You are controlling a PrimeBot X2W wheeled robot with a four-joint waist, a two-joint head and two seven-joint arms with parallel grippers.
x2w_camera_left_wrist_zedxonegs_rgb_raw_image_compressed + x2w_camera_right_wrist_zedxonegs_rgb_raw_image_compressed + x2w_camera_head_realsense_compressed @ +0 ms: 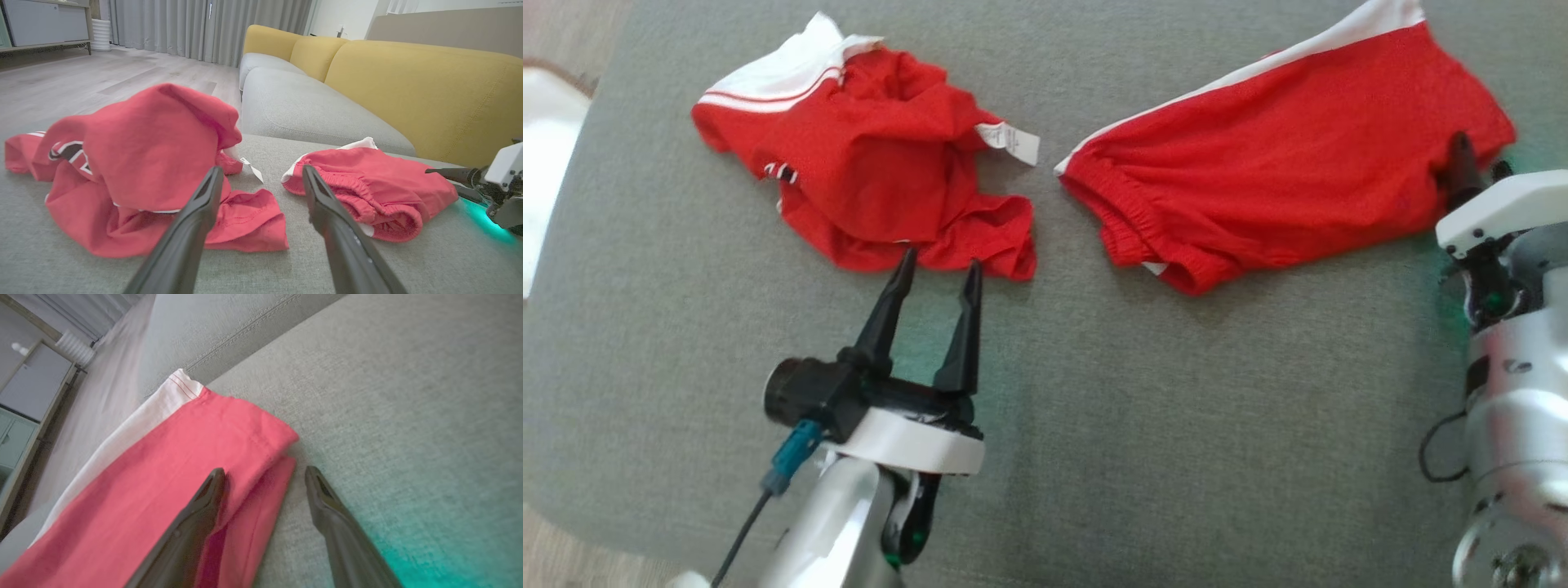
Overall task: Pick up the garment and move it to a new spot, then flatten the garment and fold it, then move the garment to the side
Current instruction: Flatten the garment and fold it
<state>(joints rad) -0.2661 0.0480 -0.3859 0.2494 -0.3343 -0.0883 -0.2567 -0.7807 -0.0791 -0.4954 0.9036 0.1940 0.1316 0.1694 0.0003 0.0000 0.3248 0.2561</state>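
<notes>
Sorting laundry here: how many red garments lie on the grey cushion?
2. A crumpled red garment with white trim lies at the left; flatter red shorts with a white side stripe lie at the right.

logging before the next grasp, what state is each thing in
crumpled red garment: bunched in a heap, tag showing
red shorts: folded over, elastic end rumpled
left gripper: jaws open, empty, pointing at the heap's near edge
right gripper: jaws open, empty, astride the shorts' edge
</notes>
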